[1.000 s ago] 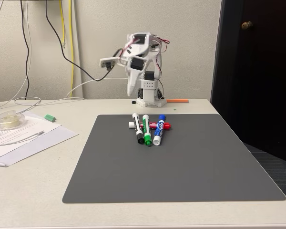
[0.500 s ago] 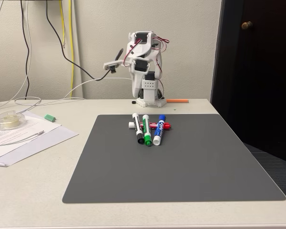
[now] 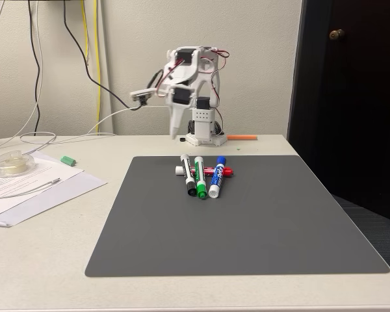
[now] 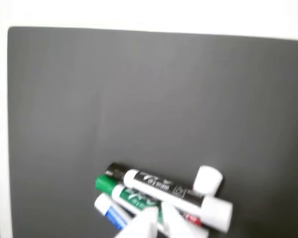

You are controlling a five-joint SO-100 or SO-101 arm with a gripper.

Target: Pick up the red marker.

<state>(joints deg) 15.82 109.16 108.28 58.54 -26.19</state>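
The red marker [image 3: 222, 171] lies crosswise on the grey mat [image 3: 247, 221], red cap to the right in the fixed view, under a black-capped marker [image 3: 188, 177], a green-capped one [image 3: 200, 178] and a blue-capped one [image 3: 216, 177]. My gripper [image 3: 175, 134] hangs point down at the back of the table, behind the mat and well above it, apart from the markers, its fingers together and empty. In the wrist view the red marker's white end [image 4: 208, 178] shows beside the black-capped marker [image 4: 164, 186], with my blurred gripper [image 4: 158, 226] at the bottom edge.
Papers [image 3: 32, 188] and a roll of tape [image 3: 13, 162] lie at the left of the table. An orange stick [image 3: 242, 137] rests beside the arm's base [image 3: 203, 138]. Cables [image 3: 91, 78] hang down the wall behind. A dark door [image 3: 351, 97] stands at the right.
The arm has swung at the back of the table, and the gripper now hangs a little further left and lower than half a second ago. The markers have not moved.
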